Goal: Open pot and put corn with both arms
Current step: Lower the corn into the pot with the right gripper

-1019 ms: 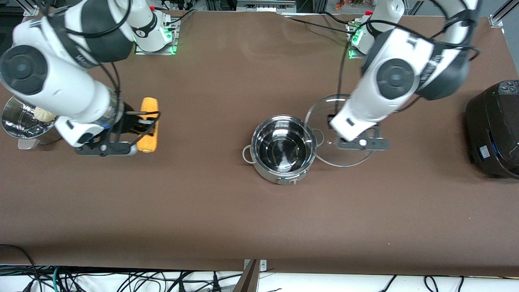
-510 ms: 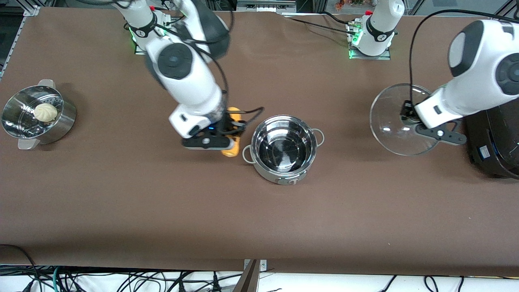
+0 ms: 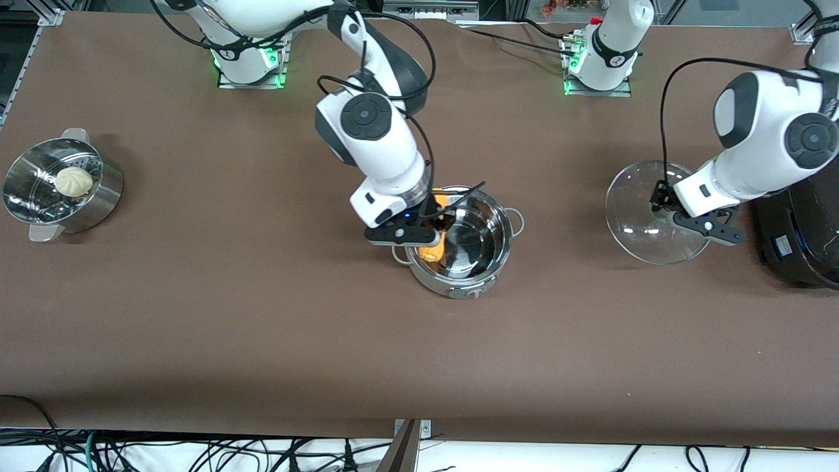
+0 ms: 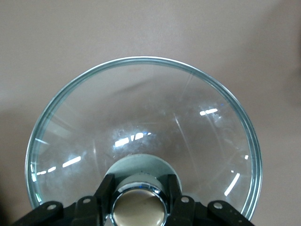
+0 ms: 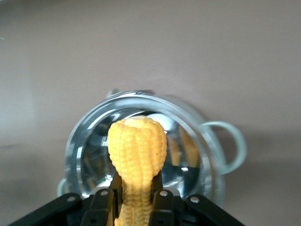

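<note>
the pot [image 3: 459,239] stands open near the middle of the brown surface [image 3: 262,328], its lid off. over its rim the right gripper [image 3: 436,219] has its fingers [image 5: 106,202] closed on the corn [image 5: 137,150], which hangs over the pot's mouth. toward the left arm's end, the left gripper [image 3: 665,203] has its fingers [image 4: 101,195] clamped on the knob [image 4: 138,209] of the glass lid [image 4: 141,122], held tilted just beside the black cooker [image 3: 799,229]. a steamer basket [image 3: 33,196] with a white bun [image 3: 73,181] sits at the right arm's end.
</note>
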